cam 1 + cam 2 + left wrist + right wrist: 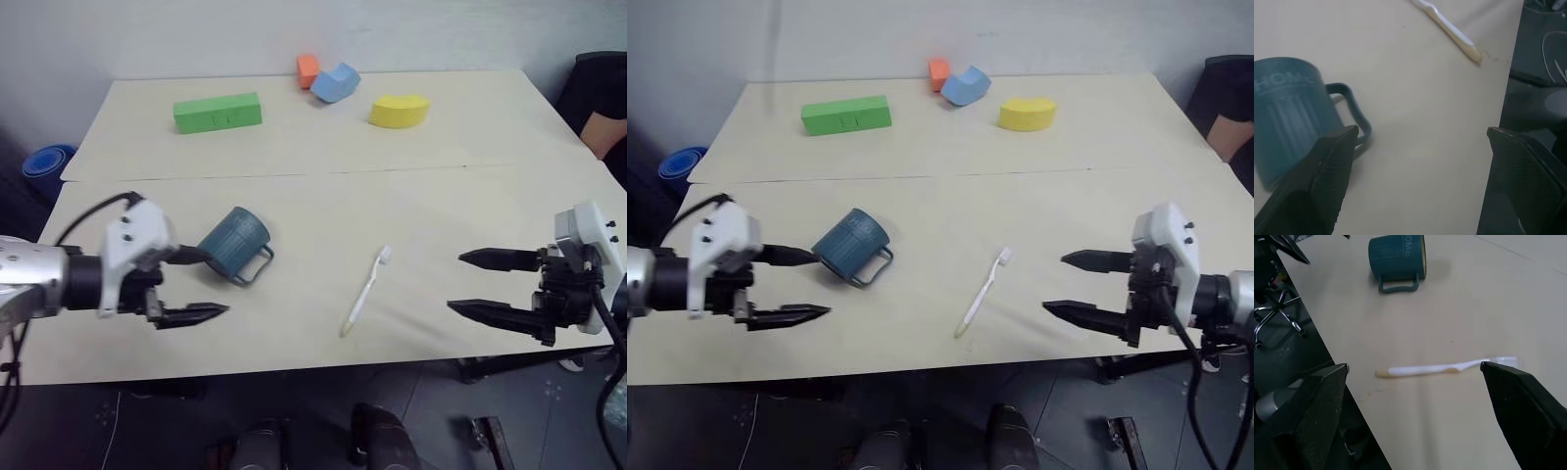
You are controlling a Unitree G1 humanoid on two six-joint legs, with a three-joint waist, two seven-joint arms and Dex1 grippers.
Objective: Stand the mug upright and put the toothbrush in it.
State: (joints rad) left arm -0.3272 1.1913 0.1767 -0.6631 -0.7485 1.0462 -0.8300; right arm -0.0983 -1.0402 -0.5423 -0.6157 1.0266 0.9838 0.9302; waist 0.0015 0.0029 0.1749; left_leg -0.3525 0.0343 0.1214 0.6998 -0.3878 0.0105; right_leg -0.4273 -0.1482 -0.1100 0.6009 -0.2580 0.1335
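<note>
left pincer (194, 285) hangs with its fingers spread just beside the mug (234, 243), which lies on its side on the worktop (411, 137); it looks rigid, light, best taken across the ribbed body. right pincer (487, 285), equally agape, points level toward the slim, slippery-looking toothbrush (366, 290) lying flat between them.

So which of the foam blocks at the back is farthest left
The green block. It is long and rectangular and lies apart, left of the orange block, blue block and yellow block.
</note>
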